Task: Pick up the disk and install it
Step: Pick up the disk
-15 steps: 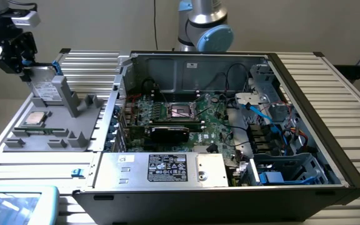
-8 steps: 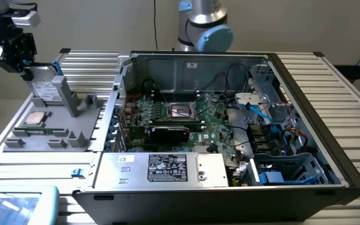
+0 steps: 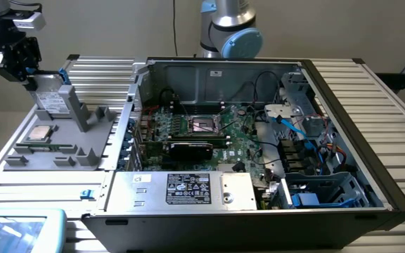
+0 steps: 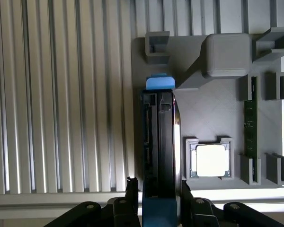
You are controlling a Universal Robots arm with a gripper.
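- Ribbed metal table (image 3: 371,105) carries everything.
- Grey holder tray (image 3: 40,158) lies at the exterior view's left.
- Open computer case (image 3: 223,226) stands just beside the tray.

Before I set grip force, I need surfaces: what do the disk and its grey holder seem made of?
The disk: grey metal body by its dull sheen, white paper-like label; its blue carrier looks like smooth plastic. The grey holder: matte, uniform grey, blocky shapes, probably moulded or printed plastic.
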